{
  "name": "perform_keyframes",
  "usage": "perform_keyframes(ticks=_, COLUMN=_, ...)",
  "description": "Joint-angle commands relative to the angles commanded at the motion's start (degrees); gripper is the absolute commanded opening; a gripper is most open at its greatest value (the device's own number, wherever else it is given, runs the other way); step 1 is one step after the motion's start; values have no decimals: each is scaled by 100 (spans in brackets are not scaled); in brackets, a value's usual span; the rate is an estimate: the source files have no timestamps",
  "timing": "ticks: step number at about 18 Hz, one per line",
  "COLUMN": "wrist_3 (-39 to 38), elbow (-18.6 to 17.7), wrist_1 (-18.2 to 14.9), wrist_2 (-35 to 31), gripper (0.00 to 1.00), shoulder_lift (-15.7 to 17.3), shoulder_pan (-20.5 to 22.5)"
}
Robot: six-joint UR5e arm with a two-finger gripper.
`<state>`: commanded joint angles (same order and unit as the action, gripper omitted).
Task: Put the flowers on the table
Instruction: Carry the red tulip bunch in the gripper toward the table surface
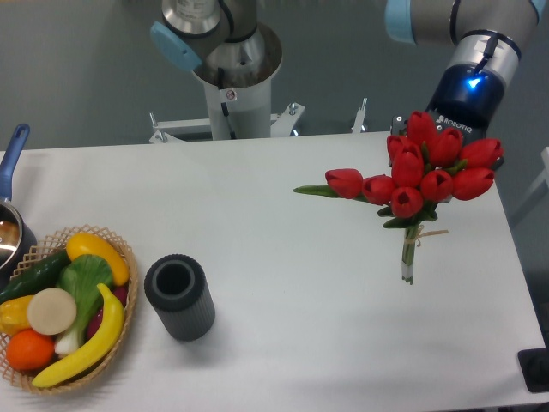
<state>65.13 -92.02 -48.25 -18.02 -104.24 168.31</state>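
Observation:
The flowers [420, 176], a bunch of red tulips with green stems tied with thin string, hang at the right side over the table [283, 257]. The buds are up and the stems point down toward the table's front. One tulip sticks out to the left. My gripper [441, 137] comes in from the upper right, directly behind the buds. Its fingers are hidden by the buds, and it appears shut on the bunch and holding it up.
A dark grey ribbed vase [178, 297] stands empty at the front left. A wicker basket [116, 249] of fruit and vegetables sits at the left edge, with a pot with a blue handle [12, 154] behind it. The arm's base column [232, 86] stands behind the table.

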Motion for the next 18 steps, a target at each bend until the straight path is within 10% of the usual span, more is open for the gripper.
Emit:
perform_keyframes(ticks=6, wrist_3=26, elbow=-70, wrist_1=-35, wrist_2=-105, gripper=42, shoulder_lift=175, shoulder_pan=44)
perform_keyframes(ticks=18, wrist_3=52, elbow=-316, wrist_1=-158, wrist_2=-3689, gripper=41, shoulder_lift=712, shoulder_pan=-17)
